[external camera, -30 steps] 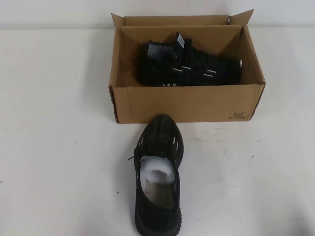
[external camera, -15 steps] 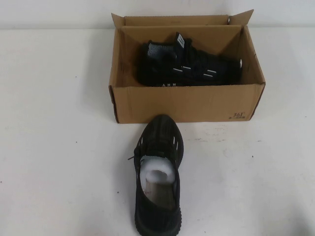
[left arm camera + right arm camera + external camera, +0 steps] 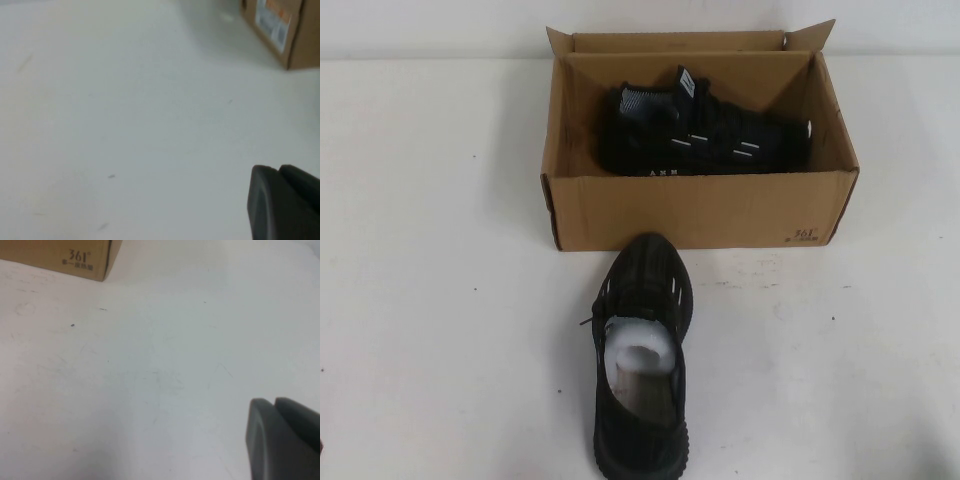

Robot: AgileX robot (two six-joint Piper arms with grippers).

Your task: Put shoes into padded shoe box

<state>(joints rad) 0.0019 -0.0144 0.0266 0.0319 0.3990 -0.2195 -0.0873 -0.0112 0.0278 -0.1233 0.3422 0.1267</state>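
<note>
Here, white table (image 3: 440, 300) scuffed; left gripper (image 3: 285, 205), right gripper (image 3: 282, 440) above it, jaws shut

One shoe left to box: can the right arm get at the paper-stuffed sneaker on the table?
Probably yes. The paper-stuffed sneaker lies in the open, just short of the shoe box. The right gripper and left gripper both hover over bare table.
</note>
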